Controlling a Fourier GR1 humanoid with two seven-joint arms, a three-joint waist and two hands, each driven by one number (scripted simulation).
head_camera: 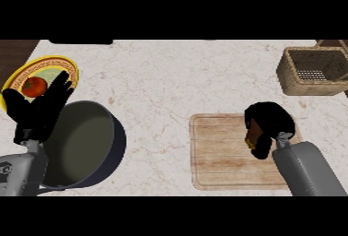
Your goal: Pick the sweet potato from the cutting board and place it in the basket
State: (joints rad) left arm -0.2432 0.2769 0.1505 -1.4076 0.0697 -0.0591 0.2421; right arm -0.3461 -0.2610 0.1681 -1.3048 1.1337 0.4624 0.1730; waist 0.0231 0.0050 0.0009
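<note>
The marble counter (170, 78) carries a dark pan (85, 145) at the left and a wooden board (224, 161) right of centre. A wicker basket (314, 70) stands at the far right, well apart from the board. A yellow plate (27, 73) holds a tomato (34, 86). The left hand (41, 108) rests open, fingers up, by the plate. The right hand (268, 122) curls round the sweet potato (253, 134) over the board.

The right hand (269, 123) sits over the right side of the cutting board (221, 159), fingers curled round the sweet potato (253, 134). The left hand (39, 110) rests far left of the board, open, fingers up.
</note>
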